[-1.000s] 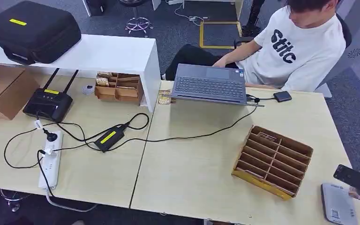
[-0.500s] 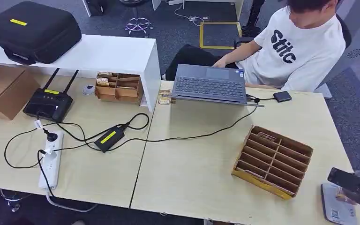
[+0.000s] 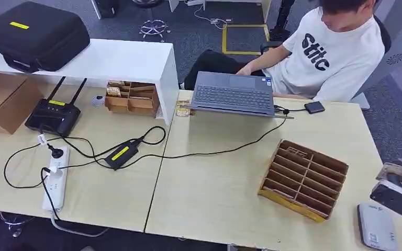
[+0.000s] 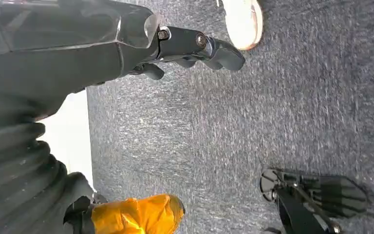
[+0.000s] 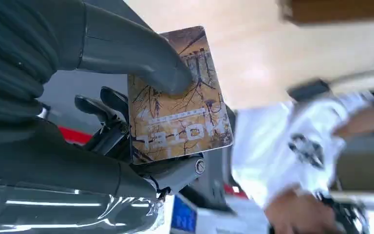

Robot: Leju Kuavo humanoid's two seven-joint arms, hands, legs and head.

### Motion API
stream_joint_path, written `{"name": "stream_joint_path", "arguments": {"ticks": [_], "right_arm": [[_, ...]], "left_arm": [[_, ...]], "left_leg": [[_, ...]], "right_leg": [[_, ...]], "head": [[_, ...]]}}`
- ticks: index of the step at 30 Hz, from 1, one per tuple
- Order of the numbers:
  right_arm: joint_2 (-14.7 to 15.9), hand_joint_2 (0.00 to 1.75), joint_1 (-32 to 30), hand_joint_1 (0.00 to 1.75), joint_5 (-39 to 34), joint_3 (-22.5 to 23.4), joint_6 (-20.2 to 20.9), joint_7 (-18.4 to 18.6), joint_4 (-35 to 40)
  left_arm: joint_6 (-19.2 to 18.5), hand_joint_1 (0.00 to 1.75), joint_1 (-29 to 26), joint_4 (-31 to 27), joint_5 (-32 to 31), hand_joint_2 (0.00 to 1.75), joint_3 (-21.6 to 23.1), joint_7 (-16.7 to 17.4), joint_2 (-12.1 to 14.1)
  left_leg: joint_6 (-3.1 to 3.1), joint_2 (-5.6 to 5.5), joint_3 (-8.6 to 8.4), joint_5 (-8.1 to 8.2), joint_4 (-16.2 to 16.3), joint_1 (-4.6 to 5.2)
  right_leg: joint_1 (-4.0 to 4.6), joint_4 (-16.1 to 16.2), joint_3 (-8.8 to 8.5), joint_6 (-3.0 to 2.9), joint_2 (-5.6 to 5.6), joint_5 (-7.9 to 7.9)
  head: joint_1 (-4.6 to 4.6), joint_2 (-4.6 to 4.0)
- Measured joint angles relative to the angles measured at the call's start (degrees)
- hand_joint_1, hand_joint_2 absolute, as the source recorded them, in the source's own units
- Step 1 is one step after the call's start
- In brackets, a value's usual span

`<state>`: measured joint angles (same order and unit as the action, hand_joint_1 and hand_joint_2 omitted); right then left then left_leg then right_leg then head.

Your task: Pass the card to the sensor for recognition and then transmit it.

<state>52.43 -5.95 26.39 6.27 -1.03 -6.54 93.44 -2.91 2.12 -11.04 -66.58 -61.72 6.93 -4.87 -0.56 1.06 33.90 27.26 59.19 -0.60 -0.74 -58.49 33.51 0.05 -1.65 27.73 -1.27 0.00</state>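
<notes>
A brown printed card (image 5: 177,102) is pinched under the thumb (image 5: 126,48) of my right hand (image 5: 141,136) in the right wrist view. From the head view my right hand (image 3: 400,185) hangs off the table's right edge with the card's tan edge (image 3: 392,170) showing at its top. The grey sensor pad (image 3: 377,227) lies on the table's near right corner, below and left of that hand. My left hand (image 4: 195,46) hangs over dark carpet, fingers loosely curled, nothing in it.
A cardboard slotted rack (image 3: 304,179) lies left of the sensor. A person in a white shirt (image 3: 335,49) sits behind a laptop (image 3: 234,94) at the far edge. Cables, a power brick (image 3: 121,153), a power strip (image 3: 55,180) and a router (image 3: 52,115) cover the left table.
My right hand, over the sensor pad a second ago, has lifted up and to the right, off the table's edge; the whole pad now shows. The card stays in its grip.
</notes>
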Motion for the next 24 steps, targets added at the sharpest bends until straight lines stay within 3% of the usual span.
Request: {"name": "stream_joint_path", "arguments": {"ticks": [4, 8, 12, 17, 24], "right_arm": [[-6.28, 1.75, 5.75, 1.75, 4.16, -0.83, -5.04, -0.20, 2.24], [-10.01, 1.75, 8.95, 1.75, 5.06, -1.99, -6.14, -0.09, 2.92], [-14.96, 1.75, 15.08, 1.75, 5.34, -4.19, -9.76, -2.66, 2.55], [-24.77, 1.75, 33.15, 1.75, 9.48, -14.85, -9.43, 0.11, -5.30], [-41.27, 1.75, 60.73, 1.75, 14.84, -32.53, -5.15, 7.44, -30.73]], "left_arm": [[0.00, 0.00, 0.16, 0.00, -1.03, 1.75, 0.00, 0.09, -0.22], [-0.02, 0.00, 0.23, 0.00, -1.29, 1.75, 0.00, 0.28, -0.26], [-0.15, 0.00, 0.28, 0.00, -2.62, 1.75, 0.00, 0.50, -0.28], [-0.63, 0.00, 1.92, 0.00, -5.12, 1.75, 0.15, 0.87, -0.31], [-1.53, 0.00, 3.20, 0.00, -8.74, 1.75, 2.16, 1.16, -0.11]], "left_leg": [[-0.03, 0.25, -0.09, -0.03, -0.01, 0.00], [-0.05, 0.16, -0.08, -0.05, 0.00, 0.00], [-0.06, 0.39, -0.05, -0.05, -0.01, 0.00], [-0.25, 0.87, -0.13, -0.18, -0.07, -0.02], [-0.55, 0.66, 0.04, -0.68, -0.08, -0.09]], "right_leg": [[0.00, -0.01, 0.00, -0.06, 0.19, -0.06], [0.00, -0.02, -0.06, -0.04, 0.12, -0.08], [0.00, -0.07, 0.00, -0.13, 0.38, -0.17], [0.03, -0.19, 0.09, -0.30, 0.91, -0.37], [0.05, -0.39, 0.49, -0.55, 0.73, -0.58]], "head": [[-0.02, 0.00], [0.00, 0.00], [-0.02, 0.00], [0.02, 0.00], [-0.02, 0.00]]}}
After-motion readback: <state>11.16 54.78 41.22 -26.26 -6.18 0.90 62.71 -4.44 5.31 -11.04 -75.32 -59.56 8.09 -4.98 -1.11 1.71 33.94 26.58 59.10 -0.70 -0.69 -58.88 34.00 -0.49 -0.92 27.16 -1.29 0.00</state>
